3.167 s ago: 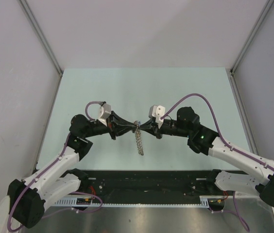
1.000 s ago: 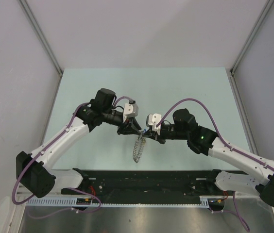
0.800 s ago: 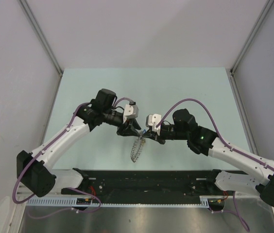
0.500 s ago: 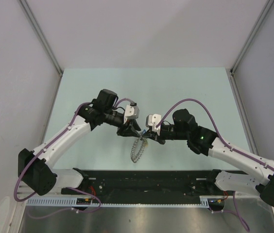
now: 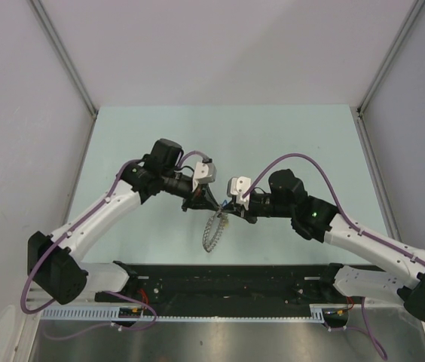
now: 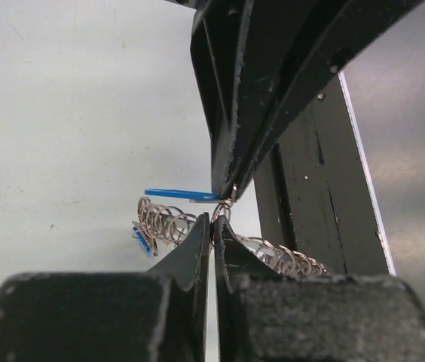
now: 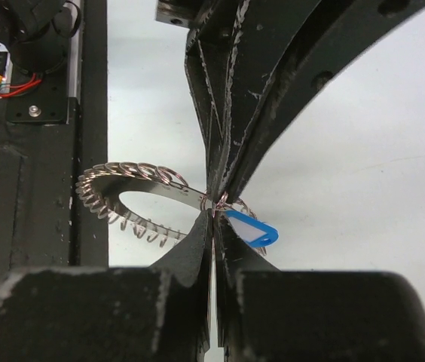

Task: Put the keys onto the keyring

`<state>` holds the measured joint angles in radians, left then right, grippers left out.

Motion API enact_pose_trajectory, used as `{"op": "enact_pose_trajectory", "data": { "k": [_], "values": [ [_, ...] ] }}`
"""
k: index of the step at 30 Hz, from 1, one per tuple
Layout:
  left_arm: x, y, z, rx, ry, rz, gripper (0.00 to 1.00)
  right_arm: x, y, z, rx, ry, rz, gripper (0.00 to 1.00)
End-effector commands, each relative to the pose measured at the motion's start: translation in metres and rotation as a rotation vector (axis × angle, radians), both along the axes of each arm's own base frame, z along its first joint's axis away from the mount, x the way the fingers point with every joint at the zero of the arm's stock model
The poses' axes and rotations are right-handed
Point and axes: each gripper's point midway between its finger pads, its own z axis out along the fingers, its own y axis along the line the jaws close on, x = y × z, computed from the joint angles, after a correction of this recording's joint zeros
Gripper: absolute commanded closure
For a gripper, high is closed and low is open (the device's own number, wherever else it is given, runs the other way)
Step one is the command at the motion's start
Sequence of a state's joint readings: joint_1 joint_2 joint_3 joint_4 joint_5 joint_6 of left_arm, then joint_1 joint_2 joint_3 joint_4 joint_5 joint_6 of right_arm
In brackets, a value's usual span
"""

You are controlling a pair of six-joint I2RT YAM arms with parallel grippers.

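Note:
The keyring [image 5: 212, 232] is a silver band edged with small wire loops. It hangs above the table between the two grippers. My left gripper [image 5: 211, 205] is shut, its tips pinching the keyring's top edge [image 6: 214, 223]. My right gripper [image 5: 227, 211] is shut tip to tip against it. It pinches the little wire loop of a blue-headed key [image 7: 252, 229] right at the keyring [image 7: 126, 194]. In the left wrist view the blue key [image 6: 179, 195] sticks out edge-on from the right gripper's fingertips [image 6: 226, 185]. A second blue piece [image 6: 142, 241] hangs from the loops. Other keys are not visible.
The pale green table [image 5: 220, 136] lies under both arms. A black rail [image 5: 220, 283] runs along its near edge, close below the hanging ring. White walls stand on the left, right and back.
Since 3.2 s ago the left arm has swung round, meeting the right gripper from the upper left. The keyring turned from edge-on to an open loop. Over the last second, almost nothing moved.

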<state>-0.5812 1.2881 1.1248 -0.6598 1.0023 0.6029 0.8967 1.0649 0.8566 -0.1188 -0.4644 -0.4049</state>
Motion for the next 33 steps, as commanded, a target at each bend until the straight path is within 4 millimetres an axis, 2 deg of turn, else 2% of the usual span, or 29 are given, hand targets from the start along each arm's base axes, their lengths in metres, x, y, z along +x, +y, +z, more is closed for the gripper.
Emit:
{"op": "enact_pose_trajectory", "data": {
  "k": [1,4,6,7,12,17,26,27,29,30,33],
  "values": [
    [-0.03,-0.002,0.035,-0.14,0.049,-0.059,1.0,-0.001,0.001,0.042,0.091,-0.082,-0.003,1.0],
    [-0.023,-0.002,0.035,-0.168,0.013,0.02,0.99,-0.001,-0.003,0.041,0.081,-0.075,-0.017,1.0],
    [-0.025,0.002,0.046,-0.208,-0.001,0.062,1.0,-0.001,-0.004,0.04,0.075,-0.072,-0.02,1.0],
    [-0.016,0.002,0.048,-0.232,-0.045,0.111,1.0,-0.001,-0.005,0.037,0.067,-0.067,-0.023,1.0],
    [-0.008,0.008,0.076,-0.361,-0.056,0.279,1.0,-0.002,-0.006,0.035,0.067,-0.061,-0.026,1.0],
    [0.005,0.016,0.089,-0.448,-0.065,0.429,1.0,-0.004,-0.009,0.036,0.087,-0.068,-0.035,1.0],
    [0.012,0.019,0.107,-0.65,0.092,0.541,1.0,-0.014,0.009,0.039,0.172,-0.066,0.019,1.0],
    [0.011,0.018,0.108,-0.67,0.104,0.54,1.0,-0.013,0.011,0.047,0.205,-0.082,0.017,1.0],
    [0.01,0.018,0.11,-0.713,0.125,0.533,1.0,-0.015,0.013,0.046,0.229,-0.074,0.019,1.0],
    [0.009,0.018,0.113,-0.735,0.123,0.53,1.0,-0.014,0.014,0.053,0.26,-0.088,0.017,1.0],
    [0.011,0.021,0.111,-0.774,0.146,0.556,1.0,-0.016,0.017,0.059,0.302,-0.089,0.023,1.0]
  ]
}}
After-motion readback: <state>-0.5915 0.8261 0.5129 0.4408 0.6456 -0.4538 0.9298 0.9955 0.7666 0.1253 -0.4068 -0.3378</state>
